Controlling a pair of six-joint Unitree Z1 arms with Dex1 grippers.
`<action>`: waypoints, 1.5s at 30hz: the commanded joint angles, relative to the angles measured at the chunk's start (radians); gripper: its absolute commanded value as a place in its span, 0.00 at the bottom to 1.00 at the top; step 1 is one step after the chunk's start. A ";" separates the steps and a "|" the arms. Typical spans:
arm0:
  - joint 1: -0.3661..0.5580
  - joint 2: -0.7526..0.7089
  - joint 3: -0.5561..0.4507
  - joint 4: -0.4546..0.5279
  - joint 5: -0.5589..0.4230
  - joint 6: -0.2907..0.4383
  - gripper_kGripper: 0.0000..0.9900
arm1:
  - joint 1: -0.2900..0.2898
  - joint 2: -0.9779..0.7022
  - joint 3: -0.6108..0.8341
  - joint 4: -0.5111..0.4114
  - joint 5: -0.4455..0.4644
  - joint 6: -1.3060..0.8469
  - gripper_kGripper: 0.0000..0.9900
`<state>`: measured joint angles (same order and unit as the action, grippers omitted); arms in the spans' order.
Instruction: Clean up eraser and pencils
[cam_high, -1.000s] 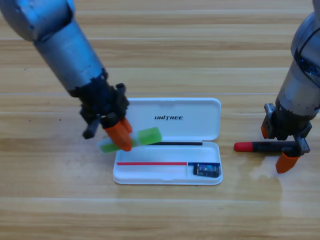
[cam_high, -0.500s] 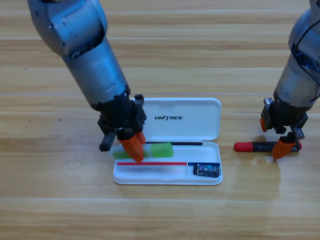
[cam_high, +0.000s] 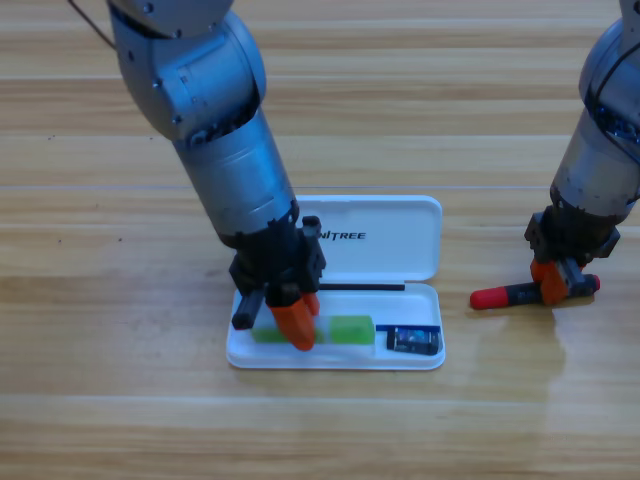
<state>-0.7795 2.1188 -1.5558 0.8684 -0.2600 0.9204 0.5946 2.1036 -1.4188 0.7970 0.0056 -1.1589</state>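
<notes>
Over the last second the left gripper (cam_high: 296, 325) carried the green pencil (cam_high: 350, 330) down from the air into the white case (cam_high: 400, 225) tray beside the eraser (cam_high: 414, 340), gripping it. The right gripper (cam_high: 555, 283) sank onto the red-ended pencil (cam_high: 500, 297) on the table and looked clamped. Best to release the green one only once it lay flat.

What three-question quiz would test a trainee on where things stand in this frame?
1. True or false: the eraser lies in the white case.
2. Which stick is the left gripper lowering into the case? A) the green pencil B) the red and black pencil C) neither
3. Fill in: the right gripper is down on the red and black pencil, which lies on the ____, to the right of the case.

Key: 1 true. 2 A, the green pencil sits in the case's lower tray at the left gripper's tips. 3 table.
</notes>
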 joint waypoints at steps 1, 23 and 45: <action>-0.020 0.053 -0.006 0.004 0.022 -0.015 0.00 | -0.027 0.026 0.023 0.022 0.019 0.022 0.00; -0.017 0.095 -0.095 0.095 0.071 -0.129 0.00 | 0.054 -0.177 0.011 0.196 0.134 0.209 0.00; -0.017 0.118 -0.073 0.096 0.090 -0.130 0.00 | 0.080 -0.169 -0.025 0.196 0.157 0.248 0.00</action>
<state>-0.7809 2.1812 -1.6501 0.9539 -0.1817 0.7962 0.6436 1.9338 -1.4422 0.9767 0.1467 -0.9173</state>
